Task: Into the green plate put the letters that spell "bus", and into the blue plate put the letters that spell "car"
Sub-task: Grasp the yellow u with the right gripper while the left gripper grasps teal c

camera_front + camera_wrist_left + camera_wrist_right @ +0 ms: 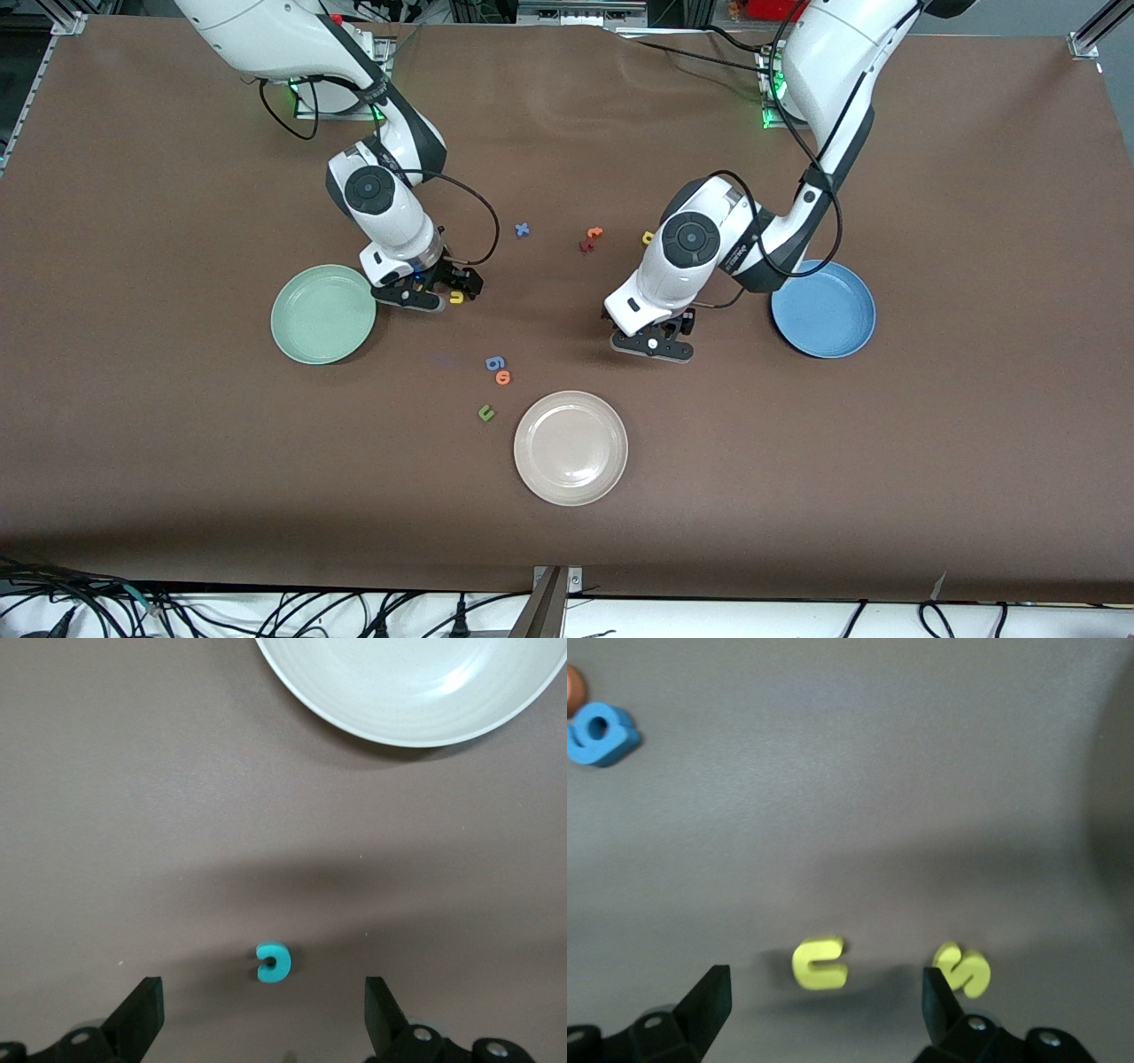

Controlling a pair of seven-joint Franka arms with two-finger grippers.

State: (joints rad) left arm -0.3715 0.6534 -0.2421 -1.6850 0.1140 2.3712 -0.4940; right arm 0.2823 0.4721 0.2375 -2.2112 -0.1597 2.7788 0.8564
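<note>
Beside the green plate (323,315), toward the right arm's end of the counter (177,496), the right tool (440,288) hangs low with its jaws spread wide and nothing in them. Under it lie the yellow u (820,963) and the yellow s (963,969), side by side and a little apart. The blue a (601,731) lies well away from them.

The left tool (656,341) is low over the counter between the cream plate (570,447) and the blue plate (824,308). Its jaws are wide too, and it holds nothing. The teal c (273,962) lies flat right under it.

We think these letters are foam, so they should be very light and soft. A hard pinch might squash them, and they are so thin that the fingers must come right down to the counter. We would pinch the u across its two arms and the c across its round back. The s sits close to one finger (939,992), so we may bump it.
</note>
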